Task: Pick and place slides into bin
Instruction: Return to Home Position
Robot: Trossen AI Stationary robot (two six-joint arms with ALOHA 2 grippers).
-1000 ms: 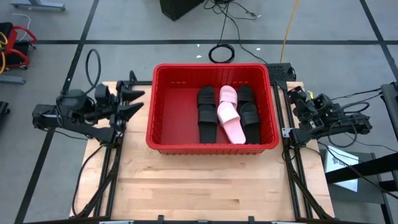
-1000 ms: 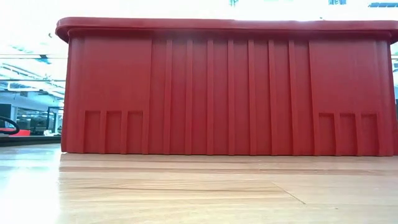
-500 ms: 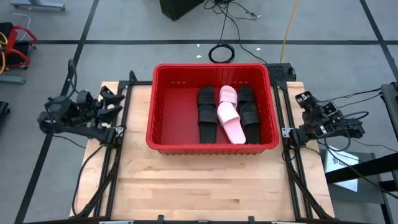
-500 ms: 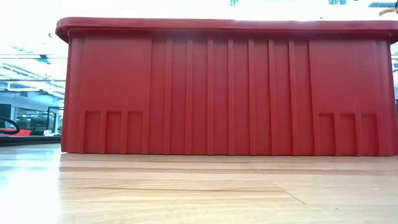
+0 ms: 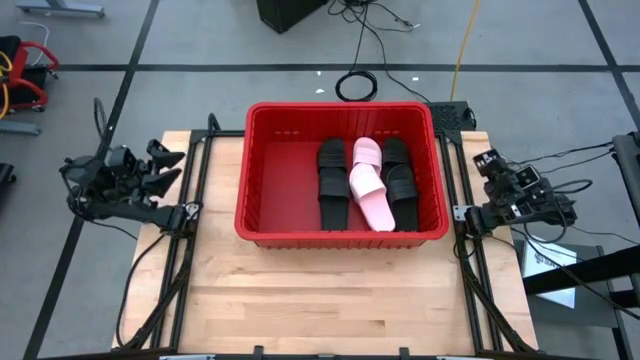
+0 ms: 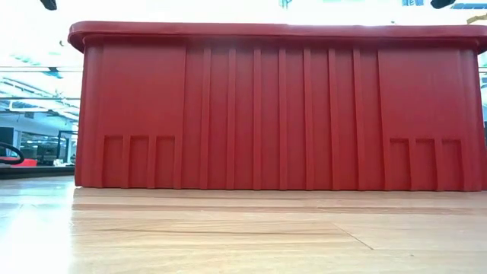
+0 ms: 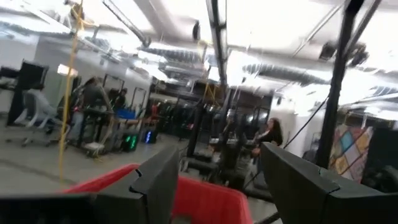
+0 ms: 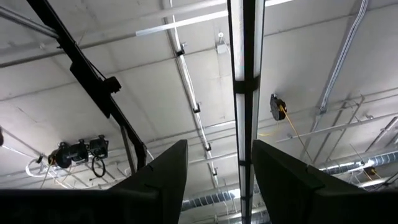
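The red bin stands on the far half of the wooden table and fills the low view. On its floor lie black slides and pale pink slides, side by side toward its right wall. My left gripper is open and drawn back over the table's left edge, well clear of the bin, whose rim shows past its fingers. My right gripper is open beyond the table's right edge and points up at the ceiling.
The near half of the wooden table lies bare in front of the bin. Black frame rails run along both sides of the table. Cables lie on the floor behind it. People show far off in the room in the left wrist view.
My left gripper has drawn back from beside the bin's left wall toward the table's left edge and sunk a little, still open. My right gripper has pulled back a little toward the right, away from the bin. The bin and slides have kept still.
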